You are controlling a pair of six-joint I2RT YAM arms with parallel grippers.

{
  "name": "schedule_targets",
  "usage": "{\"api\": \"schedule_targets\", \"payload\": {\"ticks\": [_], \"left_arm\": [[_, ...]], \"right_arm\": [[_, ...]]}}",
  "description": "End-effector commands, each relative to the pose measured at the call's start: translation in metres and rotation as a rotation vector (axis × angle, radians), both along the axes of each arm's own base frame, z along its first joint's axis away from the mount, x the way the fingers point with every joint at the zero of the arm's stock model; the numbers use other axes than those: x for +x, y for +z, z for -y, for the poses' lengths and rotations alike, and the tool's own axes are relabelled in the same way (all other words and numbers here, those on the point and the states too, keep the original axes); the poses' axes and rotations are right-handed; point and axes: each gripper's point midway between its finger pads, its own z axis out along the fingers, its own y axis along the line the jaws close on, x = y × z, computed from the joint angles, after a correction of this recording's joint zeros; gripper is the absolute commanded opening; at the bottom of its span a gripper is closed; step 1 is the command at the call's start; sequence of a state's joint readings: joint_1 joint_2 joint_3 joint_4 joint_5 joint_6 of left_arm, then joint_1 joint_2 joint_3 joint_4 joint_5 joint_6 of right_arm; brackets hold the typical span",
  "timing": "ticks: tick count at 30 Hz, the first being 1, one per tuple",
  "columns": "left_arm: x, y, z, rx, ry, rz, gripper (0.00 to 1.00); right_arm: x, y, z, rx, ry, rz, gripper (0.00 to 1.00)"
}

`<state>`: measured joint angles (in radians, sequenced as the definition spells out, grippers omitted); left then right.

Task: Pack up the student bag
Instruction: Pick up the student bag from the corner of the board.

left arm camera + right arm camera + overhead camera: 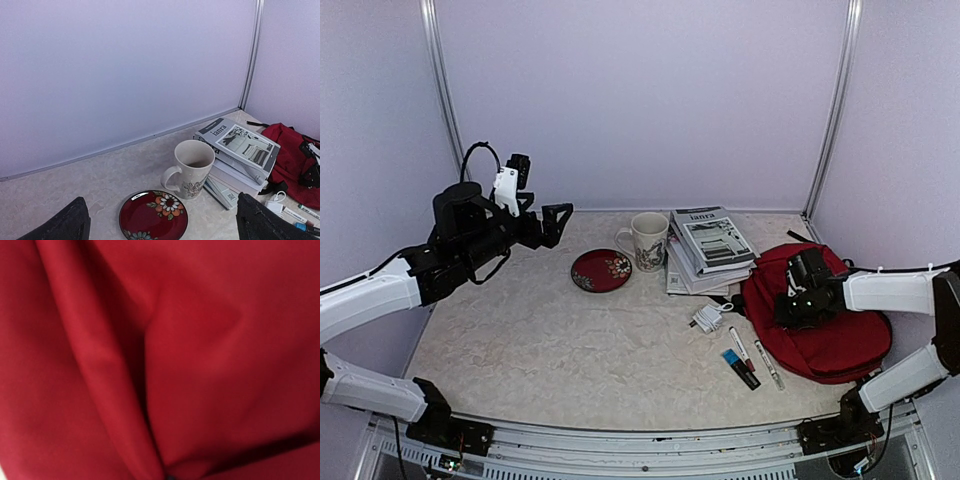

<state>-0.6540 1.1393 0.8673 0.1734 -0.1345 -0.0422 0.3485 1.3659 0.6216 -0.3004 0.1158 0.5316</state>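
A large dark-red fabric backpack (840, 345) lies at the right of the pale table (520, 340), the right gripper (798, 308) pinching a fold, likely to open it; the left gripper (552, 218) hovers aside, jaws spread.

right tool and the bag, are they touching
Touching: the top view has the right tool down on the bag, and the right wrist view is filled with its red fabric, bunched into a fold at the tool.
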Motion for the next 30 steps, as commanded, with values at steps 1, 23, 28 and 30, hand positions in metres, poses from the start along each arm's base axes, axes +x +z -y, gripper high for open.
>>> {"api": "schedule_targets", "payload": {"ticks": [1, 23, 28, 30], "left_arm": [[-0.004, 0.011, -0.006, -0.068, -0.007, 0.025, 0.99], [-0.007, 0.001, 0.004, -0.018, -0.016, 0.021, 0.99], [-0.004, 0.003, 0.001, -0.004, 0.003, 0.03, 0.99], [-0.003, 0.006, 0.002, 0.014, -0.002, 0.038, 0.99]], "right_arm": [[-0.011, 0.005, 0.0, -0.021, 0.021, -0.041, 0.0], [0.025, 0.242, 0.053, 0.015, -0.005, 0.525, 0.0], [0.026, 0.32, 0.052, -0.002, 0.037, 0.723, 0.0], [0.027, 0.339, 0.053, -0.028, 0.046, 0.759, 0.0]]}}
